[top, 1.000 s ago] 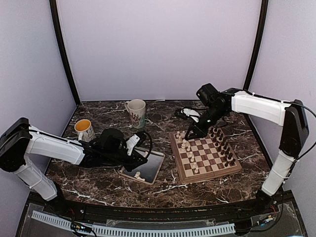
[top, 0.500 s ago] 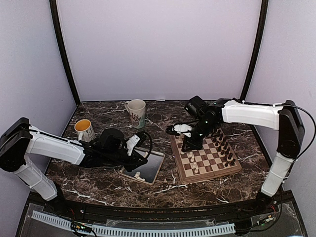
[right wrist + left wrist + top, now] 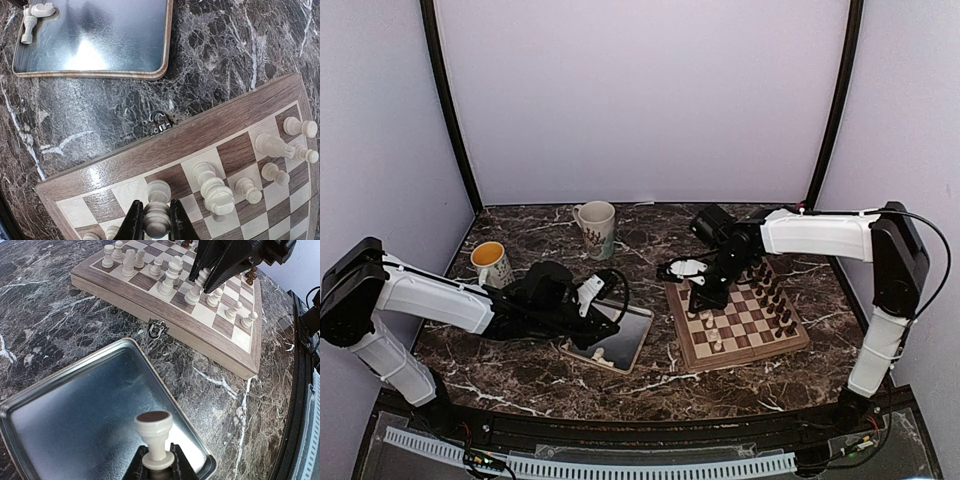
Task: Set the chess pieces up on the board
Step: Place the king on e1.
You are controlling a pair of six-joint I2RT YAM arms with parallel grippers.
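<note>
Since a second ago the right gripper (image 3: 704, 296) has swung from the 11 o'clock corner of the board (image 3: 745, 357) to its 9 o'clock side, while the left arm has hardly moved. The right jaws are clenched on an upright cream piece (image 3: 157, 210) over a square in the second row from that edge (whether its foot touches the wood I cannot tell). Other cream pieces (image 3: 706, 322) stand near it along the same side, and dark pieces (image 3: 775, 300) line the 3 o'clock side. The left gripper (image 3: 159, 467) hangs over the metal tray (image 3: 632, 335), at 9 o'clock from the board, grasping a cream pawn (image 3: 155, 437) by its neck, base pointing away from the jaws. Two loose cream pieces lie flat in the tray. Two mugs (image 3: 597, 228) stand at 11 o'clock from the tray.
</note>
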